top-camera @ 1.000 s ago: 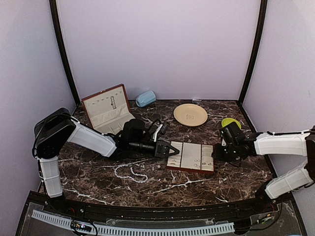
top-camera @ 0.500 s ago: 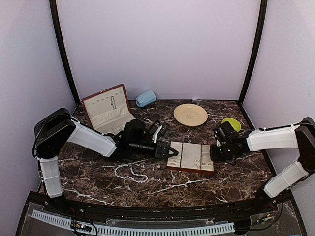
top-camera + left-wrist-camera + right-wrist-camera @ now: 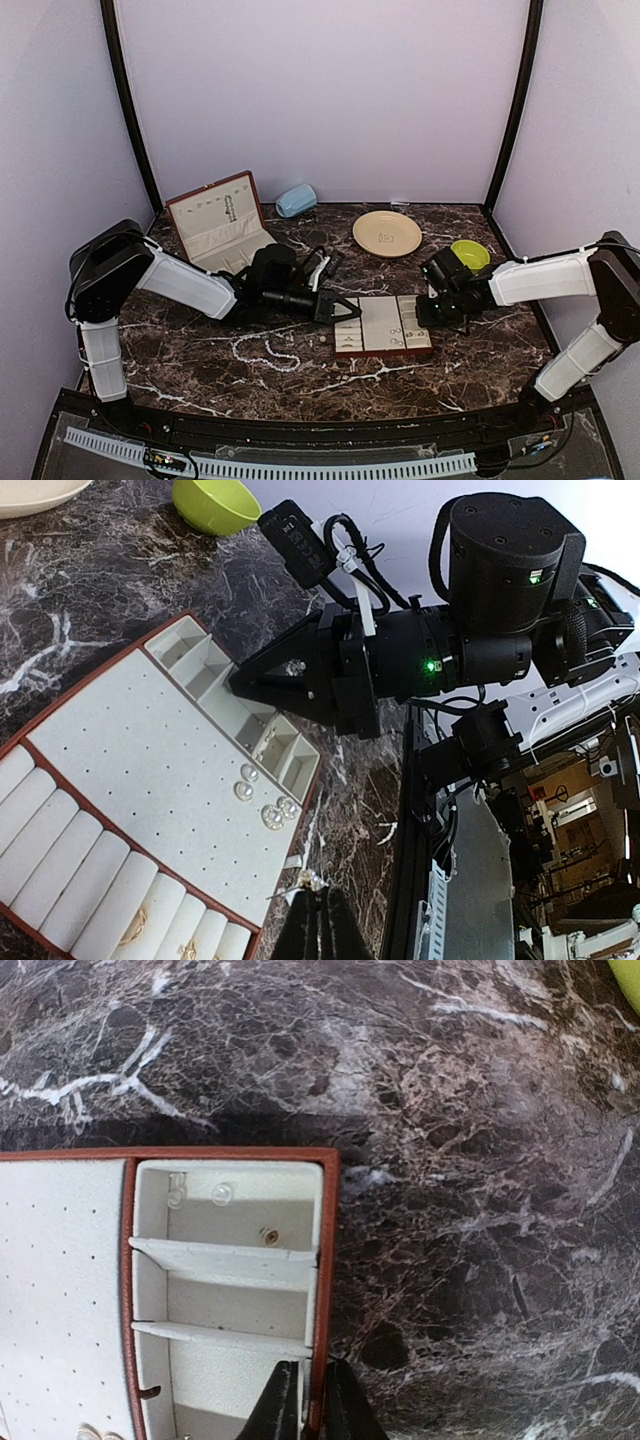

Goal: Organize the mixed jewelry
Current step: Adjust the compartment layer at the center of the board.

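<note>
Two arms meet at the tray (image 3: 385, 322), one at each end, and the step in hand looks like turning it straight so that a small piece can be set in. On the right arm (image 3: 530, 280) the right jaws stand narrow. Their fingertips (image 3: 285, 1410) straddle the red-brown rim (image 3: 323, 1260) beside the end compartments, which I read as a pinch on that rim. The left jaws are pressed together, raised and just beside the tray's border, near the pearl studs (image 3: 245, 791) on the dotted panel. A tiny silvery glint sits at their tip, but I cannot tell whether it is gripped. A few tiny rings (image 3: 221, 1194) lie in the end compartment, and the pearl strand (image 3: 268, 352) lies loose on the surface (image 3: 180, 345), well to the left of the tray. To do this well, the pinch should stay firm and level. The studs look unfastened, so any lift or jerk of the tray would probably set them rolling. The left jaws should come over a free slot, clear of the studs, and go low before parting. They should part only a little, so a piece that small drops instead of bouncing out. The strand will likely handle as slack cord, so it is best lifted near its middle.
</note>
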Robot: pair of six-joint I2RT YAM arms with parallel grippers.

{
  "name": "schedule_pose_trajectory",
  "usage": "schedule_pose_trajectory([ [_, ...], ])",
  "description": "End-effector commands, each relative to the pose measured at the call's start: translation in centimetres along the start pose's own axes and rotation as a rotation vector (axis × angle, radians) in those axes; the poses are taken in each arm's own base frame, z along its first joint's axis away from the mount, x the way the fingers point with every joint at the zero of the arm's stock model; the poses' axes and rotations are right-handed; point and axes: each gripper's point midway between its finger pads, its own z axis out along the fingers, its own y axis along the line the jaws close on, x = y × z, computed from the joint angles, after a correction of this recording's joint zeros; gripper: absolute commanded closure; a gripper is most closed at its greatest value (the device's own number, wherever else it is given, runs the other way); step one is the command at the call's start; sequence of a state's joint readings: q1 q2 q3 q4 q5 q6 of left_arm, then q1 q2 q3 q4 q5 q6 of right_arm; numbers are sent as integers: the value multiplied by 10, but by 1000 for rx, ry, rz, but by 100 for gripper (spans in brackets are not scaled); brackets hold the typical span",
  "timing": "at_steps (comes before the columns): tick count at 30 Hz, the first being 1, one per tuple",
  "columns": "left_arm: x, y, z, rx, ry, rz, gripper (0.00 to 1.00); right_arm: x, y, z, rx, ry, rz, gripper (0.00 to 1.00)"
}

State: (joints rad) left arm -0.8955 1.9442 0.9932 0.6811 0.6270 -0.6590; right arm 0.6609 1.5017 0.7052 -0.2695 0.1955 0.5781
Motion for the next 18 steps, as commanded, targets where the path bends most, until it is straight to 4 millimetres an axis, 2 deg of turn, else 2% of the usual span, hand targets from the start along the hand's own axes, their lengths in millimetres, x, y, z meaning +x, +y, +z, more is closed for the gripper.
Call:
schedule_pose_trajectory([
  [1, -9, -14, -8, 6, -18, 39, 100, -9, 8, -5, -18, -27, 3, 81],
  [2, -9, -13, -8, 6, -16, 38, 100, -11, 7, -8, -18, -36, 6, 74],
  [5, -7, -12, -6, 6, -7, 33, 100, -20, 6, -22, -20, -79, 16, 61],
  [10, -3, -4, -4, -20, 16, 9, 100, -35, 12, -50, -96, -151, 8, 49],
  [15, -2, 0, 4, -19, 35, -21, 100, -35, 28, -67, -219, -164, 2, 45],
  [18, 0, 0, 9, 1, 49, -36, 100, -25, 54, -71, -374, -118, -8, 46],
])
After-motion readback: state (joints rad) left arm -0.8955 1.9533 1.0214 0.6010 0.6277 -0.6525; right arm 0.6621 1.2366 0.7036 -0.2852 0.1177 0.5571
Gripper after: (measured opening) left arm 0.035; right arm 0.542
